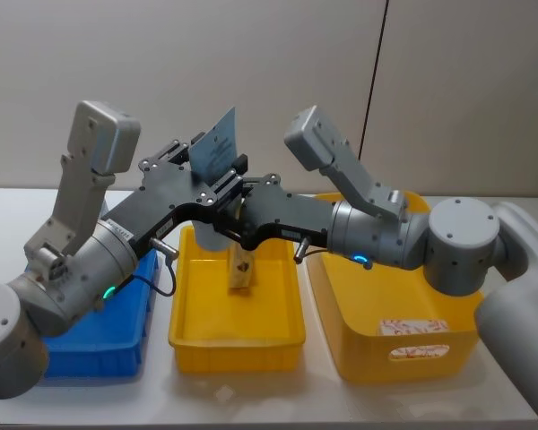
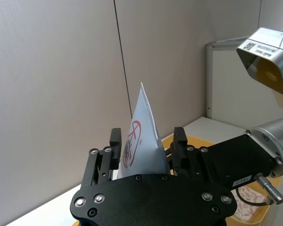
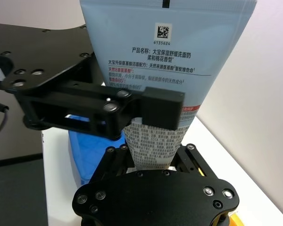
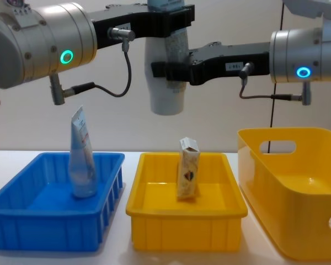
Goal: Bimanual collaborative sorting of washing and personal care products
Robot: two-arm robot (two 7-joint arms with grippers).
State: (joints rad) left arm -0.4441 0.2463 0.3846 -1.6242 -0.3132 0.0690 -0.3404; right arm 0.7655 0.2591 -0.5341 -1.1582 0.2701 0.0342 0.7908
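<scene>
Pouch (image 4: pixel 166 83) hung in mid-air above the middle yellow tray (image 4: pixel 154 210), cap end down and flat tapered end up, with both arms at it at once. Left gripper (image 4: pixel 171 19) was opening around its upper part, the fingers (image 2: pixel 115 141) standing clear of either face of the tube, as the left wrist view showed. Right gripper (image 4: pixel 168 70) held it lower down, toward the cap, its fingers closed on the printed body just under the left one's fingers; in the right wrist view the left finger (image 3: pixel 162 107) crossed in front of the label. Two grippers stacked on one tube read as a handover, one arm keeping it steady so the other could take over without it dropping.

Below, a small carton (image 4: pixel 188 168) stood upright in the yellow tray, and another pouch (image 4: pixel 83 157) stood cap down in the blue bin (image 4: pixel 22 221) on the left. That pairing suggested pouches belonged on the left. On the right sat a deeper yellow bin (image 4: pixel 298 221), with a speckled carton (image 1: pixel 414 328) lying at its near side.
</scene>
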